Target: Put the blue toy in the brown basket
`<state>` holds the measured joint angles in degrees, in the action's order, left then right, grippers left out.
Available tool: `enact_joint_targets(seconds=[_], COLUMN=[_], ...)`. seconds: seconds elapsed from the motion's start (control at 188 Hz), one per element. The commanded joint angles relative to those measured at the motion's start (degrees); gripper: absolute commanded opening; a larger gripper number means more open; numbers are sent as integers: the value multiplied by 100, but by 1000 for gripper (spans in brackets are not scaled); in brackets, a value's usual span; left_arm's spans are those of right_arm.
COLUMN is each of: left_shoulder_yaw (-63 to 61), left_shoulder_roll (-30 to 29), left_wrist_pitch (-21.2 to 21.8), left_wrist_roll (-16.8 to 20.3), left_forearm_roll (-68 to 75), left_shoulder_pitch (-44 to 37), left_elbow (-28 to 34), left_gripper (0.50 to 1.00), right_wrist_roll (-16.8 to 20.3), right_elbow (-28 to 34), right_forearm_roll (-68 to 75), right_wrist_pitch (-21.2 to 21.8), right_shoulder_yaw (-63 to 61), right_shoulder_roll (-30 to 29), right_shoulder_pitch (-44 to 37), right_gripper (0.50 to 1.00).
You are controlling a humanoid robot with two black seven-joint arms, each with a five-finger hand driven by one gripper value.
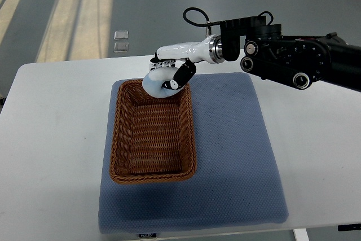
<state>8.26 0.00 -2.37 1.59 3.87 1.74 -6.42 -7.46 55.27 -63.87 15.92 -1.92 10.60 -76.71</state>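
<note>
A pale blue toy [153,84] hangs just above the far end of the brown wicker basket [152,175]. My right hand [171,77] is shut on the toy, with white fingers and black pads [183,76] wrapped around it. Its arm reaches in from the right edge, over the far side of the table. The basket stands lengthwise on a blue mat, and nothing shows inside it. The left arm is out of view.
The blue padded mat [237,156] covers the middle of the white table [51,139]. Grey floor lies beyond the far table edge, with a small clear object [120,40] on it.
</note>
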Motion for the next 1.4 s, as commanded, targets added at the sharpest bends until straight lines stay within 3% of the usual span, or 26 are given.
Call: enact_joint_targets(seconds=[0.0, 0.331, 0.427, 0.469, 0.517, 0.592, 0.709, 1.056, 1.392], left_shoulder_yaw=[0, 0, 0, 0, 0, 0, 0, 0, 0], left_shoulder_roll=[0, 0, 0, 0, 0, 0, 0, 0, 0], left_wrist_pitch=[-9, 0, 0, 0, 0, 0, 0, -9, 0], left_wrist_roll=[-1, -1, -1, -1, -1, -1, -1, -1, -1], left_forearm_roll=[0, 0, 0, 0, 0, 0, 0, 0, 0], left_shoulder_pitch=[-7, 1, 1, 1, 1, 1, 1, 1, -7], left_elbow=[0, 0, 0, 0, 0, 0, 0, 0, 0], left_gripper=[1000, 1000, 1000, 1000, 1000, 1000, 1000, 1000, 1000], right_wrist_roll=[-1, 8, 8, -1, 8, 17, 17, 17, 17], right_elbow=[1, -78, -78, -78, -87, -87, -87, -104, -649], right_forearm_roll=[-3, -64, -38, -20, -20, -20, -20, 68, 1316], right_wrist_pitch=[-71, -317, -396, -405, -414, -414, -414, -396, -344], right_shoulder_yaw=[-36, -45, -45, -54, -106, -203, -203, -405, -1706], right_shoulder_roll=[-208, -665, -700, -709, -718, -735, -726, -639, -182], right_shoulder_pitch=[297, 982, 991, 1017, 1026, 1035, 1044, 1017, 1290], right_gripper=[500, 500, 570, 635, 756, 852, 895, 901, 911])
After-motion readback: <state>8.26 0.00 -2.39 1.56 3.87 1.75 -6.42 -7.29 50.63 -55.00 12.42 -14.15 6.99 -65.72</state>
